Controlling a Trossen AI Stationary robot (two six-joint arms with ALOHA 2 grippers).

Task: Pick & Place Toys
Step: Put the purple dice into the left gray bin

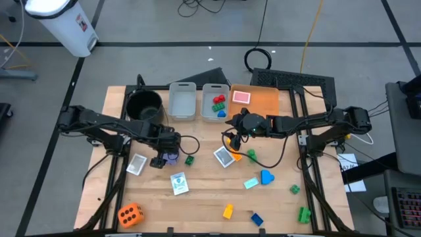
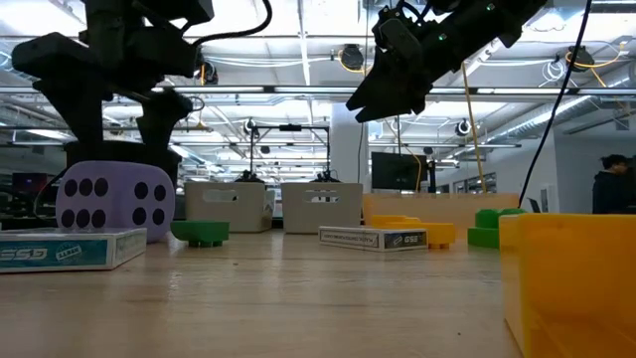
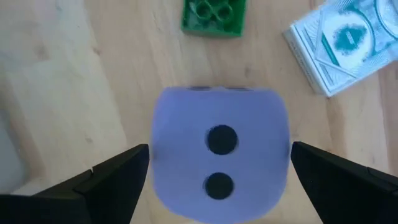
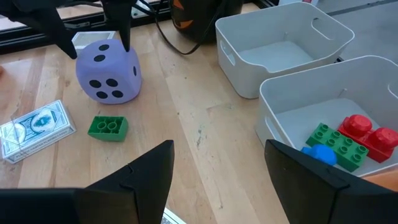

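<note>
A purple dotted die (image 3: 221,118) rests on its flat underside on the wooden table (image 1: 197,204), left of the middle. My left gripper (image 2: 121,147) points down right over it, open, with one finger (image 3: 118,180) at each side of the die's top. No touch shows. My right gripper (image 4: 217,152) hangs open and empty above the table's middle, in front of the bins. Near the die lie a green brick (image 4: 108,127) and a picture card (image 4: 36,127). An orange die (image 1: 130,214), more cards and several coloured bricks lie toward the near edge.
Two grey bins stand at the far edge: one (image 1: 183,100) empty, the other (image 4: 323,106) holding red, green and blue bricks. An orange tray (image 1: 260,102) with a red card and a black cup (image 1: 143,104) flank them. A yellow brick (image 2: 571,283) sits close to the low camera.
</note>
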